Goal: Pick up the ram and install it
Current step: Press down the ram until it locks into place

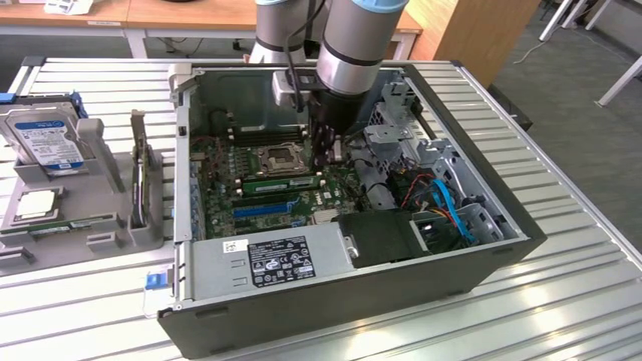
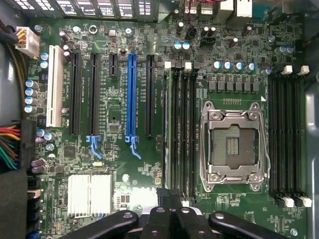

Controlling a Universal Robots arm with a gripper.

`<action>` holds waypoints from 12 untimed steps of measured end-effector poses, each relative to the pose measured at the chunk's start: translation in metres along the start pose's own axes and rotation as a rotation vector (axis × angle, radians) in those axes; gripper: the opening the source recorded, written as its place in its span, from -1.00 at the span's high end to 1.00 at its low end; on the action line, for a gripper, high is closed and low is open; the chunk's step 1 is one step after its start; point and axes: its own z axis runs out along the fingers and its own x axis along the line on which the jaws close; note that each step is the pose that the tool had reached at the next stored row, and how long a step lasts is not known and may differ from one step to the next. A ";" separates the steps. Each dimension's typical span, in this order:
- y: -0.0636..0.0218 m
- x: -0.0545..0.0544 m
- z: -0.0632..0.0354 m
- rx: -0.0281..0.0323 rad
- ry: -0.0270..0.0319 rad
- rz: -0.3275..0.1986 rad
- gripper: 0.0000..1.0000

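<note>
Gripper (image 2: 169, 195) closed, fingers (image 2: 160, 219) pressed together with no gap showing. Tips sit at one end of the ram (image 2: 168, 129); they don't pinch it.

Ram is on the motherboard (image 2: 114, 124), standing edge-up in the slot of the bank next to the CPU socket (image 2: 232, 144), the one farthest from the socket. Other slots (image 2: 185, 129) in that bank are bare. Second bank of black slots (image 2: 286, 134) on the socket's far side. Socket frame open, no chip in it. On the ram's other side: black card slot, then blue slot (image 2: 131, 94), more black ones, white slot (image 2: 55, 92). Silver heatsink (image 2: 89, 194) near the gripper.

Exterior view: arm comes down into the open case (image 1: 331, 308), gripper (image 1: 327, 154) low over the board (image 1: 225, 169), at the end of the ram (image 1: 282, 183) towards the exterior view's right. Ram lies green and level, just in front of the socket (image 1: 278, 156), blue slot (image 1: 263, 208) nearer the camera. Power supply (image 1: 271, 259) fills the case's near corner. Case sits on a slatted table (image 1: 561, 301). Gray holder (image 1: 60, 226) at the exterior view's left, hard drive (image 1: 45, 139) propped in it.
</note>
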 end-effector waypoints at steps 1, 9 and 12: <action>0.0000 0.000 0.0008 0.0000 0.0002 0.000 0.80; -0.0001 0.000 0.0026 0.0001 0.0002 0.000 0.80; -0.0018 0.000 0.0026 0.0000 0.0003 0.000 0.80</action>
